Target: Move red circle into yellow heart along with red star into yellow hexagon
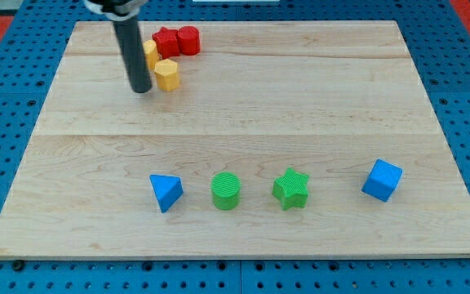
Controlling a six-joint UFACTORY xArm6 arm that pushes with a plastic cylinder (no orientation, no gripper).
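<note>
A red star and a red circle sit side by side and touching near the view's top edge of the wooden board. A yellow heart lies just left of the red star, partly hidden behind the rod. A yellow hexagon sits just below the star and heart. My tip rests on the board just left of the yellow hexagon, close to it; contact cannot be told.
Along the view's bottom stand a blue triangle, a green circle, a green star and a blue cube. A blue pegboard surrounds the board.
</note>
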